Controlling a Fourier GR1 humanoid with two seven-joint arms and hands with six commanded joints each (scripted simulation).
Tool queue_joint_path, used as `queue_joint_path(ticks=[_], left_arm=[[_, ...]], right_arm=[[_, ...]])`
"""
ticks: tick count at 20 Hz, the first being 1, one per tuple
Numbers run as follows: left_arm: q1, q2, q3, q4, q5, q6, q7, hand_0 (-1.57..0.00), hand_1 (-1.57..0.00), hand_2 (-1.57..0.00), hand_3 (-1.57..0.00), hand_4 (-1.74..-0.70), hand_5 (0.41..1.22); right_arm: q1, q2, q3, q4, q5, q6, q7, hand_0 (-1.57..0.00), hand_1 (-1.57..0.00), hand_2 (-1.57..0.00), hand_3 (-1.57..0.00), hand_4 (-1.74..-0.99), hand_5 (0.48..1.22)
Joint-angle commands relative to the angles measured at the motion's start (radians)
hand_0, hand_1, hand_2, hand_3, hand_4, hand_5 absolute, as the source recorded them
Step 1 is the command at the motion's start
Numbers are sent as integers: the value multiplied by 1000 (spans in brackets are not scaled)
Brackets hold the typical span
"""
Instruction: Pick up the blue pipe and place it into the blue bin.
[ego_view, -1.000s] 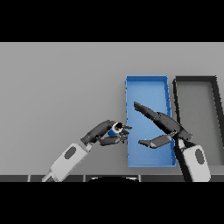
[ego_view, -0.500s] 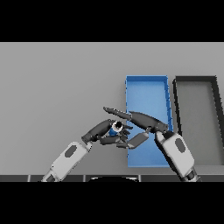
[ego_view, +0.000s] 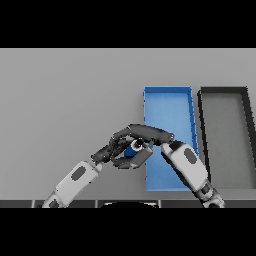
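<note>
Head view: both hands meet just left of the blue bin (ego_view: 167, 102), about midway along its left wall. Left hand (ego_view: 114, 149) has its fingers curled around the blue pipe (ego_view: 133, 148); only a small blue patch with a pale ring end shows between the fingers. Right hand (ego_view: 145, 134) lies over the top of it, fingers bent down across the left hand's fingers and the pipe. Can't tell whether the right hand actually grips the pipe or just covers it.

Looks like a handover, or a two-hand grasp, right beside the bin wall. To do it well: get the right hand's fingers and thumb properly around the pipe before the left lets go, release slowly, then carry it the short way right over the rim. Lift enough to clear the wall, since the pipe sits close to it. Risk is a drop on the counter (ego_view: 65, 100) outside the bin if both hands loosen together.

Blue bin: nothing visible inside; the near end is partly hidden by the right forearm. Dark bin (ego_view: 225, 135), right of the blue one, also shows nothing inside.
</note>
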Motion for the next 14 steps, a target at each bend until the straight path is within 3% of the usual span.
queue_joint_path(ticks=[1, 3, 4, 6, 7, 9, 11, 13, 14], left_arm=[[7, -18, 11, 5, -5, 13, -27, -776, -706, -686, -583, -1533, 1221], [19, -40, 29, 9, -7, 35, -34, -1063, -1017, -969, -939, -1607, 1221], [14, -51, 38, 13, 17, 28, -69, -1164, -1128, -1051, -1065, -1634, 1221], [44, -64, 43, 6, 49, 29, -121, -1311, -1287, -1186, -1247, -1673, 1221], [40, -78, 51, 2, 60, 33, -125, -1363, -1344, -1254, -1312, -1686, 1221], [38, -67, 55, 14, 60, 24, -145, -1438, -1426, -1348, -1405, -1706, 1221], [34, -74, 56, 8, 65, 31, -129, -1486, -1478, -1390, -1465, -1719, 1221], [40, -63, 61, 11, 79, 25, -141, -1516, -1512, -1388, -1503, -1727, 1221], [39, -56, 57, 11, 64, 32, -172, -1435, -1354, -1221, -1333, -1648, 1221]], right_arm=[[-2, 10, 9, 8, -18, 5, 3, -888, -873, -905, -768, -1486, 550], [-10, 17, 21, 28, -74, 9, 16, -1134, -1124, -1145, -957, -1562, 666], [-12, 14, 21, 31, -107, 3, 56, -1221, -1214, -1230, -1080, -1526, 728], [10, 18, 19, 33, -129, 7, 35, -1347, -1342, -1353, -1257, -1469, 905], [7, 23, 18, 29, -111, 3, -2, -1392, -1388, -1396, -1320, -1452, 968], [20, 19, 39, 12, -5, 12, -87, -1456, -1454, -1459, -1410, -1447, 1059], [18, 4, 48, 7, 6, 6, -118, -1498, -1496, -1500, -1468, -1465, 1118], [19, 7, 47, 7, -17, -9, -95, -1524, -1523, -1525, -1505, -1475, 1155], [21, 5, 39, 1, -29, -20, -97, -1533, -1533, -1534, -1518, -1480, 1168]])
